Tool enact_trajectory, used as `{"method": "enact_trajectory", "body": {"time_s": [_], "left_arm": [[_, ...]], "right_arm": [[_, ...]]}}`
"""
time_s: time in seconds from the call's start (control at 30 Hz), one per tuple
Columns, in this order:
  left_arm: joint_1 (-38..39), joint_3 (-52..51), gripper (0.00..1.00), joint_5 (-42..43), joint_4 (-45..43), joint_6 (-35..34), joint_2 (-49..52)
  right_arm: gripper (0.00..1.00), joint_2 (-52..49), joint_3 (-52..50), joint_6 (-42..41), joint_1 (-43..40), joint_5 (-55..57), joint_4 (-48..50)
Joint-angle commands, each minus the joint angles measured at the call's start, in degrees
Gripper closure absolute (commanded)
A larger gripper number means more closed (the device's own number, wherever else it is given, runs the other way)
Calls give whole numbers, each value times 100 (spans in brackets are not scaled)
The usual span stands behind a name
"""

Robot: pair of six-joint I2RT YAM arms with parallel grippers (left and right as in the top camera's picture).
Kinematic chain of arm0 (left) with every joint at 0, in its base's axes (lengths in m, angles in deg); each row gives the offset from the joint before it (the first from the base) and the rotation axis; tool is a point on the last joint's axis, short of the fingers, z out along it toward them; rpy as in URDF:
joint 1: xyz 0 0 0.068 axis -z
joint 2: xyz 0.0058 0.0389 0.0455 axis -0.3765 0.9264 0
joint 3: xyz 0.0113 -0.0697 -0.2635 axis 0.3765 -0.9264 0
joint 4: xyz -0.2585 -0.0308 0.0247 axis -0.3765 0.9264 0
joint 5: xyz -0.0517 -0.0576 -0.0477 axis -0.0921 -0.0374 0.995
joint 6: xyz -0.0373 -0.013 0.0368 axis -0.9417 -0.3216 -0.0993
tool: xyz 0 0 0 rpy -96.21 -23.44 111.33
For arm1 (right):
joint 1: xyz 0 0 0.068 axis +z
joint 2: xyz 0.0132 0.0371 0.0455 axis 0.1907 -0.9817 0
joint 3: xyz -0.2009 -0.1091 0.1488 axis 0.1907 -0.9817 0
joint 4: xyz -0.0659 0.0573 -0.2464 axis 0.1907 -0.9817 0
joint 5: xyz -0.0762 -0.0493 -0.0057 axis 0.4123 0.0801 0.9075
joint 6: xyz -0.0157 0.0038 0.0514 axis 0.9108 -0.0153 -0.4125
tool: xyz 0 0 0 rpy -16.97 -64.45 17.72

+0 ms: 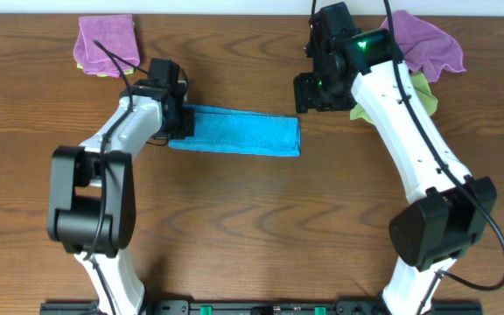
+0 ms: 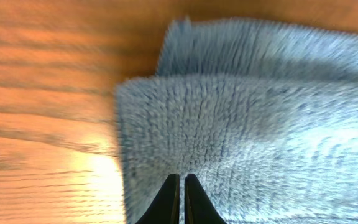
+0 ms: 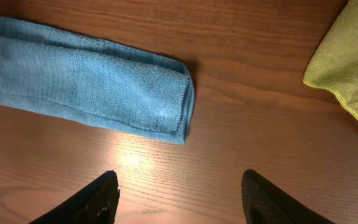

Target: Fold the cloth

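The sky-blue cloth (image 1: pixel 239 132) lies folded into a long strip across the middle of the table. My left gripper (image 1: pixel 180 121) is at its left end. In the left wrist view the two fingertips (image 2: pixel 181 179) are pressed together on the top layer of the cloth (image 2: pixel 253 137), a little in from its left edge, and the picture is blurred. My right gripper (image 1: pixel 311 92) is open and empty, above bare wood just beyond the strip's right end. Its fingers (image 3: pixel 180 186) stand wide apart, with the cloth's right end (image 3: pixel 104 87) ahead of them.
A purple cloth (image 1: pixel 106 41) lies at the back left. Another purple cloth (image 1: pixel 427 42) lies at the back right on a yellow-green cloth (image 1: pixel 420 92), whose corner shows in the right wrist view (image 3: pixel 350 62). The table is brown wood.
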State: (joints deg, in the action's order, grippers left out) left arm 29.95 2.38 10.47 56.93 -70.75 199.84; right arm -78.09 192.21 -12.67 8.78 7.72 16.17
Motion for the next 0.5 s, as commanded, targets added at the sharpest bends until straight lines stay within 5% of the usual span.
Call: {"method": "enact_trajectory", "body": {"time_s": [0.0, 0.47], "left_arm": [[-31, -7, 94, -142, -175, 107, -334], [9, -9, 94, -138, -562, 103, 76]], "right_arm": [[35, 31, 7, 116, -46, 37, 15], [29, -22, -57, 461, -688, -608, 334]]}}
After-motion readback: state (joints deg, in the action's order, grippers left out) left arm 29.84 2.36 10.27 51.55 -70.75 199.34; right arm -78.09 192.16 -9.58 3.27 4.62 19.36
